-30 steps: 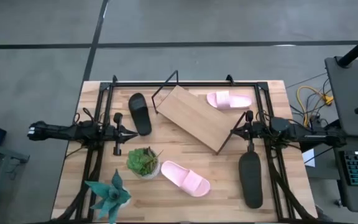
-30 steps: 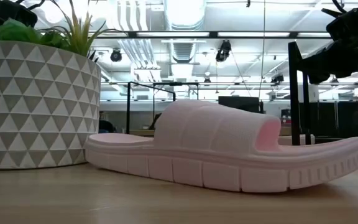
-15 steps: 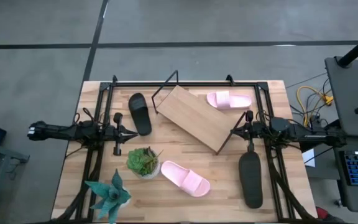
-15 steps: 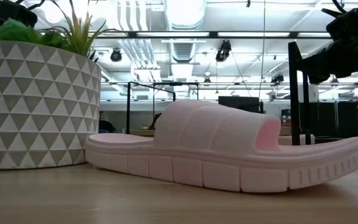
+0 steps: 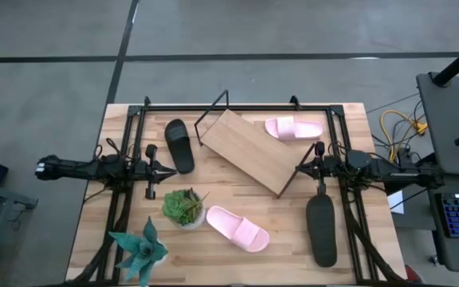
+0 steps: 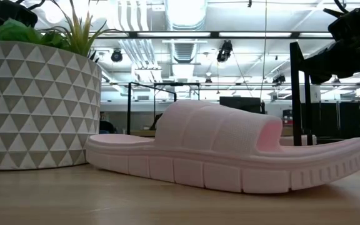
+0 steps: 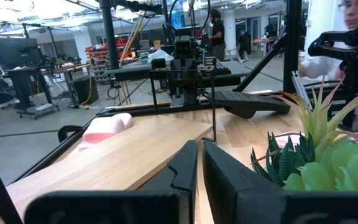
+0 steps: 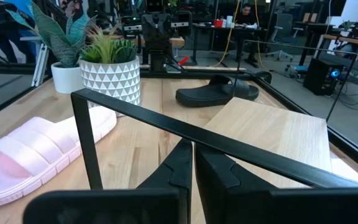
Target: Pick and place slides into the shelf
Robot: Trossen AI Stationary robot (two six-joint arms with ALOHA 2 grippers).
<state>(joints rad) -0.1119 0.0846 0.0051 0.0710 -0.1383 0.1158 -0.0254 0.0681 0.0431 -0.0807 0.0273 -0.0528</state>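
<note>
Four slides lie on the table, all sole-down but the near-right black one. In the high view, one black slide (image 5: 179,145) is far left of the shelf (image 5: 245,151), and one pink slide (image 5: 293,128) is beyond the shelf's far right end. Another pink slide (image 5: 237,228) lies near the centre, and a second black slide (image 5: 320,227) near right. The shelf is a light-wood board on a black wire frame, set diagonally mid-table. My left gripper (image 5: 167,170) hovers shut left of the shelf. My right gripper (image 5: 298,169) hovers shut by the shelf's right corner. Each wrist view shows shut fingers (image 7: 199,165) (image 8: 193,163).
A green plant in a triangle-patterned pot (image 5: 184,207) stands near the centre-left, and a teal plant (image 5: 139,249) at the near left corner. The black arm frame (image 5: 221,107) runs along the far edge. The shelf's wire bar (image 8: 185,137) crosses just ahead of my right gripper. A person (image 7: 353,12) shows beyond the table.
</note>
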